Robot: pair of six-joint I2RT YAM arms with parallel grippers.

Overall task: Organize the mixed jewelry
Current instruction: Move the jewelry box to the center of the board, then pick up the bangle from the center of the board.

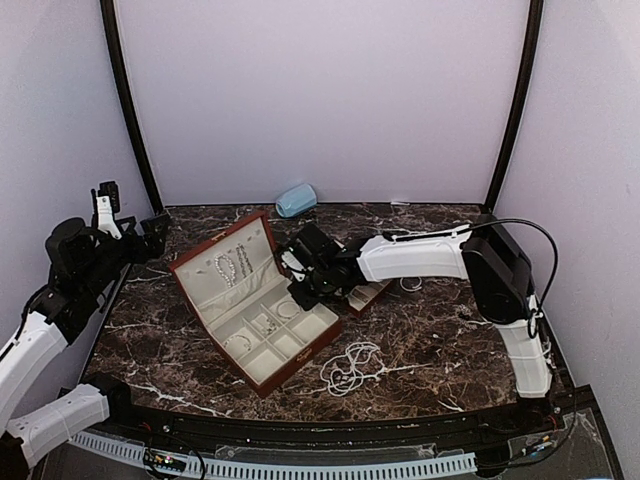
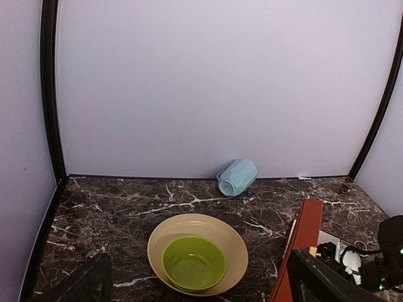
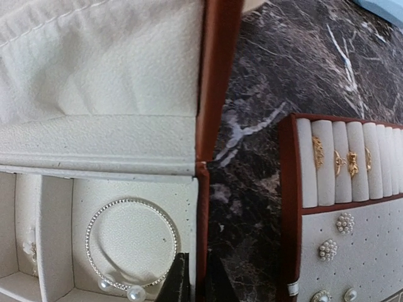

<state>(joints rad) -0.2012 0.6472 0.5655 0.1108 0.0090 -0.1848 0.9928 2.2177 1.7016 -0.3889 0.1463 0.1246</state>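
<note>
On the dark, white-veined marble tabletop (image 1: 450,335), we are looking at a reddish-brown cream-lined jewelry case (image 1: 298,365) standing open, its lid leaning back toward the rear wall. The right gripper (image 3: 196,286) is reaching down at the case's right side. Its fingers (image 3: 177,283) are drawn nearly together and pinching the side wall, one tip inside the corner compartment and the other outside it.

In that compartment a thin beaded silvery bangle with two pearl ends (image 3: 133,293) is lying flat, close to the inner fingertip; we cannot tell whether the two are touching. Pale bead strands (image 1: 232,266) are hanging in the lid, and a second thin bangle (image 1: 238,341) is resting in a compartment nearer the front.

A tangle of long pearl-like bead strands (image 1: 350,366) is lying loose on the marble, off the case's front right side and apart from it. Just right of the case, a small reddish-brown tray with cream ring rolls (image 3: 286,189) is holding a row of tiny gold-toned rings (image 3: 340,162) and pearl cluster earrings (image 3: 344,222).

The left gripper (image 2: 199,270) is hanging raised at the table's left side, its fingers spread wide and holding nothing. Before it, a lime-green bowl (image 2: 189,251) is sitting nested in a tan bowl (image 2: 157,242). A pale blue rounded object (image 1: 296,200) is lying against the back wall.
</note>
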